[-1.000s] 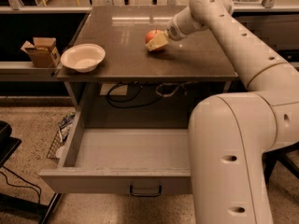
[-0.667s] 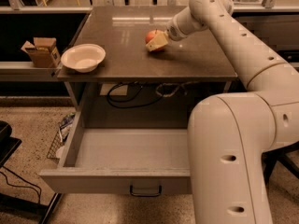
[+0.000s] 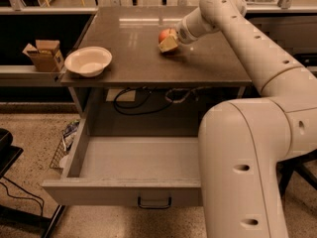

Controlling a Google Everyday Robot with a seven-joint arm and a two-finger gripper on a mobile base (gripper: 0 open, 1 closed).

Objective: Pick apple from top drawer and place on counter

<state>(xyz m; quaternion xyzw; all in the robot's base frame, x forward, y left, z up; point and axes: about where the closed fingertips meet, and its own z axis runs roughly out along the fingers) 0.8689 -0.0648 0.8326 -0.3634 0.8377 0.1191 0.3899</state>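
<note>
The red-orange apple [image 3: 163,34] is at the counter [image 3: 129,53], right of its middle and toward the back. My gripper [image 3: 168,41] reaches over the counter from the right and is opening at the apple, one cream finger [image 3: 169,44] lying across its front. The apple sits at or just above the surface; I cannot tell which. The top drawer [image 3: 124,194] is pulled fully out below the counter. Its grey inside holds nothing, and its dark handle [image 3: 154,203] is at the middle of the front.
A white bowl [image 3: 88,61] stands on the counter's front left corner. A small cardboard box [image 3: 44,54] sits on a ledge to the left. Cables [image 3: 141,99] hang under the counter. My white arm and body [image 3: 247,172] fill the lower right.
</note>
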